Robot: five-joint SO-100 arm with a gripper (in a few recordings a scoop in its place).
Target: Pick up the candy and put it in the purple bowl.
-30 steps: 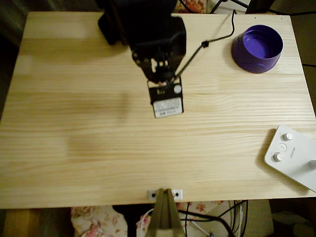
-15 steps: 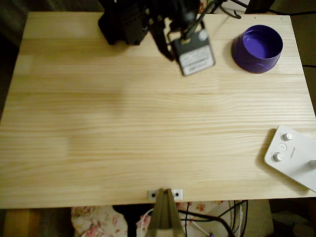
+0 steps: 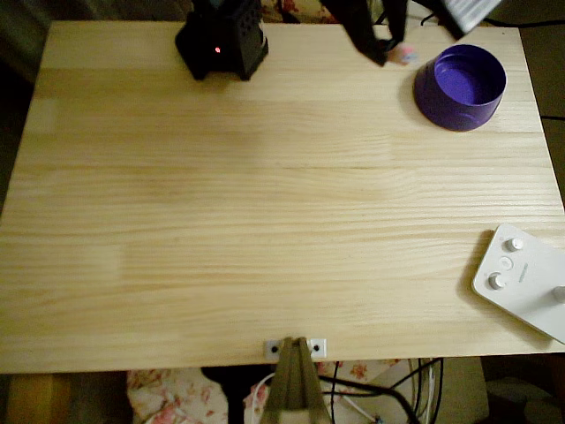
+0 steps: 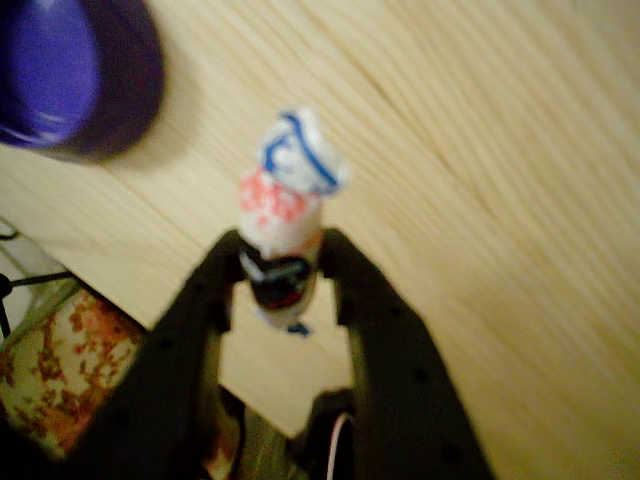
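**Candy held aloft near the purple bowl**

In the wrist view the gripper (image 4: 280,270) has its two dark fingers (image 4: 205,300) closed on the middle of the candy (image 4: 285,215). The pinkish-white wrapper stands up between them, its blue-and-white twisted end pointing away from the wrist. The candy hangs above bare wood, clear of the table (image 4: 480,150). Beyond it, at the upper left of this view, sits the purple bowl (image 4: 75,75), apart from the candy, with open tabletop between the two.

In the overhead view, going from the near edge of the table (image 3: 265,221) to the far one: a small metal bracket (image 3: 296,347) is fixed at the near edge, and a white device with knobs (image 3: 521,278) lies at the near right corner, well apart from the bowl. At the far edge stands the arm's black base (image 3: 221,44). The gripper (image 3: 388,49) is just left of the purple bowl (image 3: 460,87), with a pink bit of the candy (image 3: 404,56) showing at its tip.

Half a second ago the arm was further left over the far part of the table; it has since swung right toward the bowl. The bowl and the white device have not moved.
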